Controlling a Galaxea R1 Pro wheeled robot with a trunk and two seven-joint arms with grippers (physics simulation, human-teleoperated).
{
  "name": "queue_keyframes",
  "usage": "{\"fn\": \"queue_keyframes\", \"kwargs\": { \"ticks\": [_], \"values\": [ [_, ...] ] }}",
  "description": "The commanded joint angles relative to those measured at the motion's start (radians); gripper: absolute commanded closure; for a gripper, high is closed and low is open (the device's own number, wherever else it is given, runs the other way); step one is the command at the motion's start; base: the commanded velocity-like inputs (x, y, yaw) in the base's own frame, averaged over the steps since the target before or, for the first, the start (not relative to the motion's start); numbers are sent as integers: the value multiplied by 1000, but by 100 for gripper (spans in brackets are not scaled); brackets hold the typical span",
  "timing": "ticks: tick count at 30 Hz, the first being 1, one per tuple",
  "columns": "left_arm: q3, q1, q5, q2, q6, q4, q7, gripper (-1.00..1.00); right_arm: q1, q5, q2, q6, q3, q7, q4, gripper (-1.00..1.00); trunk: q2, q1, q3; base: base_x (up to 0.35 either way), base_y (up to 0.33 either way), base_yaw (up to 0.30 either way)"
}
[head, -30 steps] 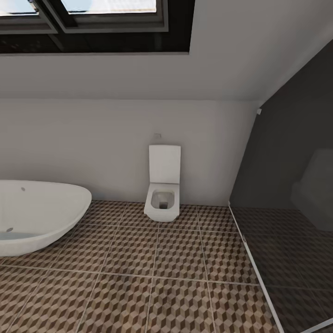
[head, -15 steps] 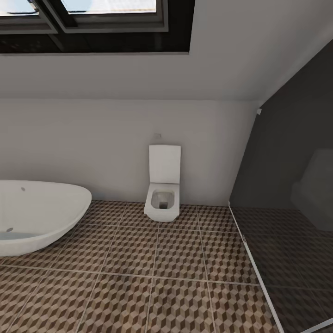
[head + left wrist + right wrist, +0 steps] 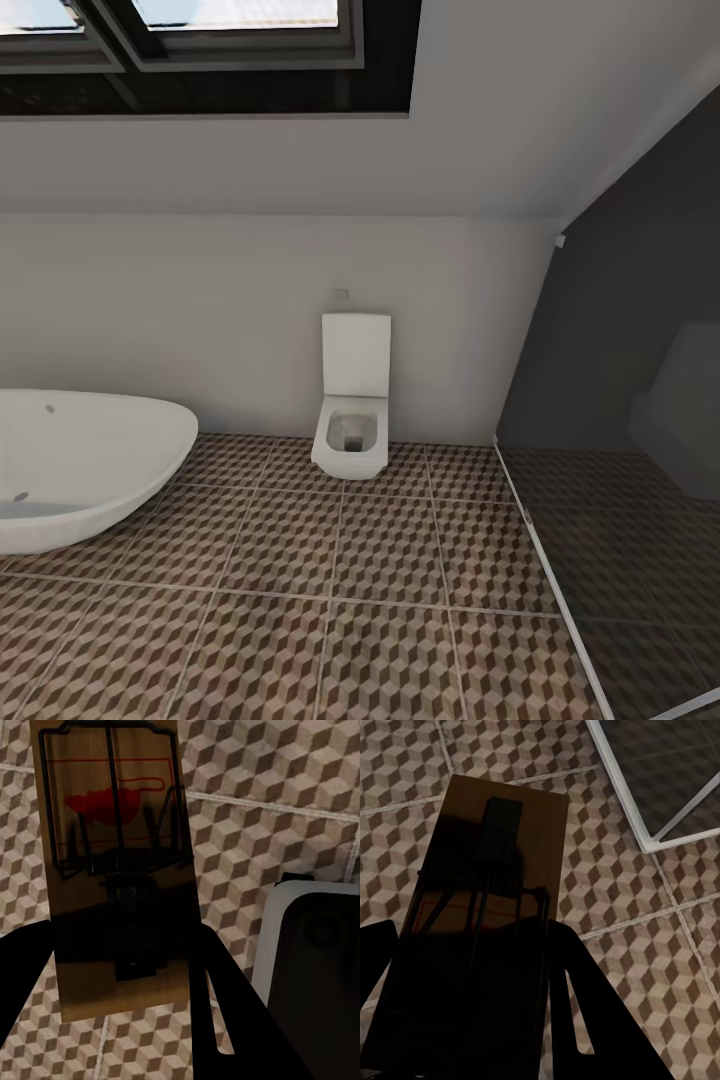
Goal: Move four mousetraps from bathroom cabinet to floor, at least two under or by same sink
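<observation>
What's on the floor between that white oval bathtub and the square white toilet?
Nothing: in the head view, the stretch between the white oval bathtub and the square white toilet is bare cube-patterned brown floor tile against the pale wall.

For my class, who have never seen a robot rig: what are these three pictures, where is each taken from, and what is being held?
A wheeled two-armed robot in a simulated bathroom. The large picture comes from its head camera: a white bathtub, a toilet and the patterned tile floor. The other two come from cameras on each wrist, looking down along the fingers. The left end effector is shut on a mousetrap; the right end effector is shut on a second mousetrap. Both hang above the floor tiles.
</observation>
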Motion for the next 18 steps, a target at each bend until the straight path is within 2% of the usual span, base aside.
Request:
{"fn": "queue_keyframes", "kwargs": {
  "ticks": [1, 18],
  "values": [
    [-7, -1, -2, -1, -3, 3, 6, 100, -1, -2, 0, -1, 9, -9, 0, 100, -2, 1, -2, 0, 0, 0],
    [-7, -1, -2, -1, -4, 3, 6, 100, -1, -2, 0, -1, 9, -9, 0, 100, -2, 1, -2, 0, 0, 0]
  ]
}}
